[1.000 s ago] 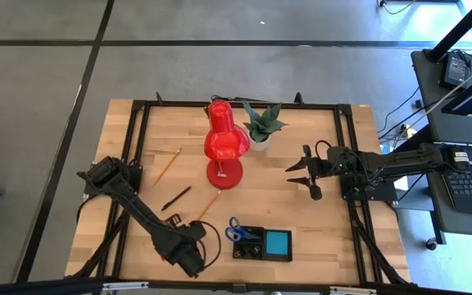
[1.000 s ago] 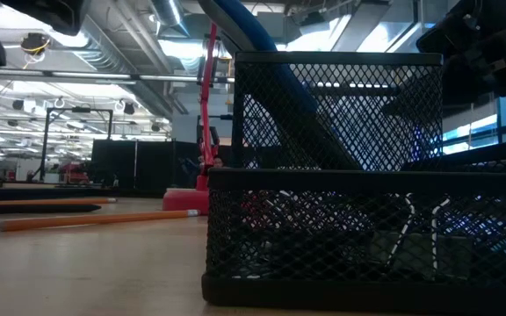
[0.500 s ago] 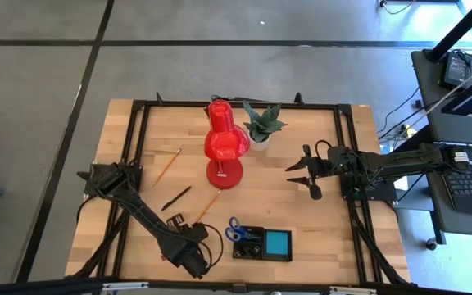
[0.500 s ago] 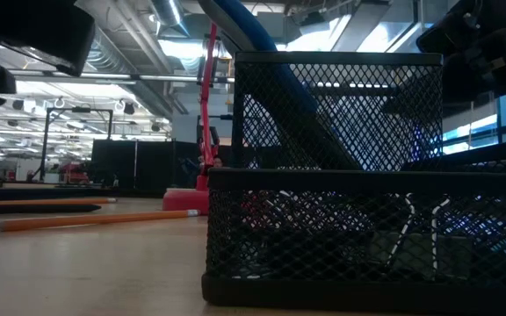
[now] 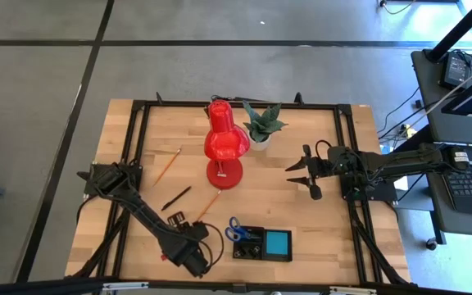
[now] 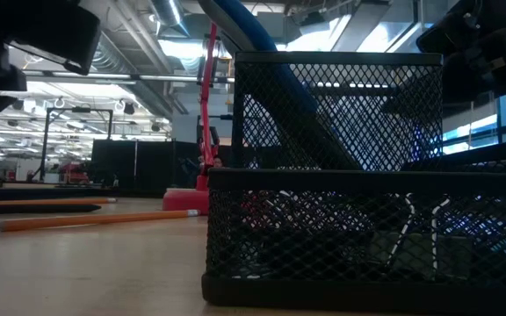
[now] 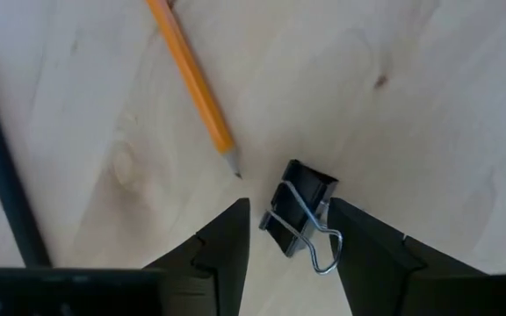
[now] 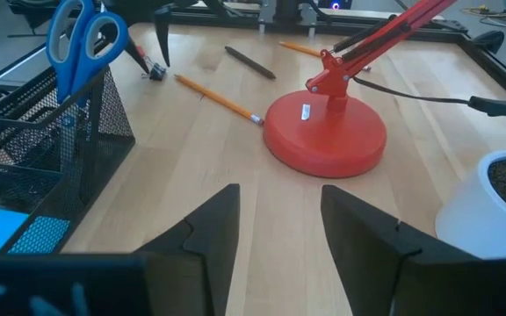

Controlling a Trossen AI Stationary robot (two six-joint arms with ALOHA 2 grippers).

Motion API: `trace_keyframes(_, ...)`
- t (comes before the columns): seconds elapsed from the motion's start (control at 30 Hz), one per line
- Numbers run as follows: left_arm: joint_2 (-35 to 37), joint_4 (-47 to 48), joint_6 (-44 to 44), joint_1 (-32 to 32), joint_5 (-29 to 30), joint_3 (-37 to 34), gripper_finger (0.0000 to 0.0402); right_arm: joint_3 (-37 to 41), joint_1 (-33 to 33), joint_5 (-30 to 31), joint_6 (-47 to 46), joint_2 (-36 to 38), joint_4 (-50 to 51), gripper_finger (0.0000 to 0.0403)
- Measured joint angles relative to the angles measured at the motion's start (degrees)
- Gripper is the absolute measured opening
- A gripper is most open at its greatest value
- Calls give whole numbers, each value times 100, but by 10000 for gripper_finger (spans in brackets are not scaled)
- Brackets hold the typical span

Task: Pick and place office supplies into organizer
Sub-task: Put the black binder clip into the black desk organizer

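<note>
A pale wooden table [image 5: 301, 221] with a black frame stands on a grey concrete floor, filling the middle of the high view. At its lower centre sits the black mesh organizer [image 5: 262, 243], with blue-handled scissors [image 5: 234, 229] standing in its left compartment and a blue note pad [image 5: 278, 242] in its right one; in the low view the organizer's mesh wall [image 6: 367, 228] fills the right half of the frame. Near the table's upper middle are a red desk lamp [image 5: 223, 147] and, just to its right, a small green potted plant [image 5: 261, 125]. One orange pencil [image 5: 167, 165] lies toward the left of the table, a black pen [image 5: 176, 197] lies below it, and a second orange pencil [image 5: 207, 205] slants down from the lamp's base. The left gripper [image 5: 180, 221] is at the lower left of the table, lowered over a small black binder clip [image 7: 299, 211] that lies on the wood just beside the second pencil's sharpened tip; the fingers [image 7: 227, 241] stand apart on either side of the clip, and whether they press on it cannot be told. The right gripper [image 5: 301, 174] hangs at the right of the table, right of the lamp, with its fingers [image 8: 205, 233] spread and nothing between them.
</note>
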State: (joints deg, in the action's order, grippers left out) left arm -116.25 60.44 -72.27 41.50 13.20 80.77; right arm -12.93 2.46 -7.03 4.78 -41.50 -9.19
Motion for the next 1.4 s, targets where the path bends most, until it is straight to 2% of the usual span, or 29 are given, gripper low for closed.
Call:
trace_keyframes(0.23,0,7,52,-1,89,0,119,0,0,0,-7,0,9,165)
trace_keyframes(0.53,4,5,-6,-1,-115,2,63,0,0,2,7,0,55,165)
trace_keyframes(0.93,15,10,128,-1,-150,124,8,0,0,0,22,0,140,165)
trace_keyframes(1.4,15,-117,209,3,-112,1191,3,0,-2,0,184,0,140,165)
